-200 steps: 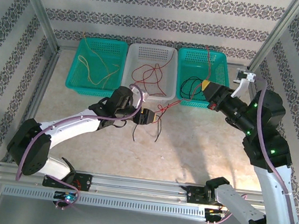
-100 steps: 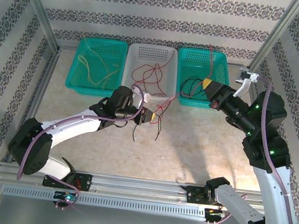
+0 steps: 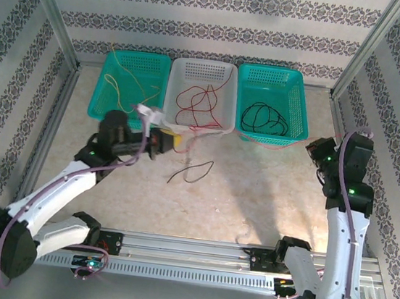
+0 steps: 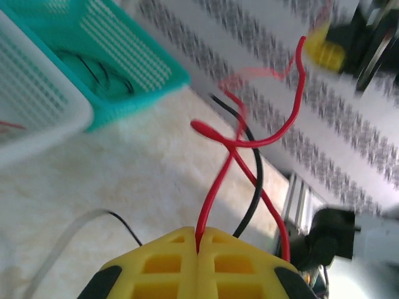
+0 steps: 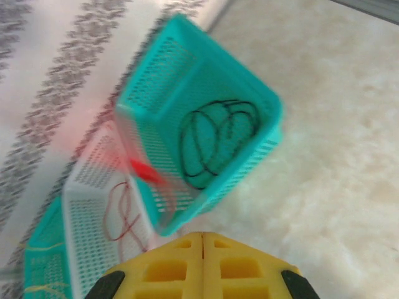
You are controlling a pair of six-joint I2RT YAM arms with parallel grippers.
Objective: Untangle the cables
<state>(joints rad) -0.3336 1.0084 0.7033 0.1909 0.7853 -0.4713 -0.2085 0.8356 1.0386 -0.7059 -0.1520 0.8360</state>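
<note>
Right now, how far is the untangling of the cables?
Mostly done: yellow cables lie in the left basket, red cables in the white basket, black cables in the right basket. In hand: the left tool is shut on one red cable, which crosses a black cable. To do: part these two and put each in its basket; the black one lies on the table.
</note>
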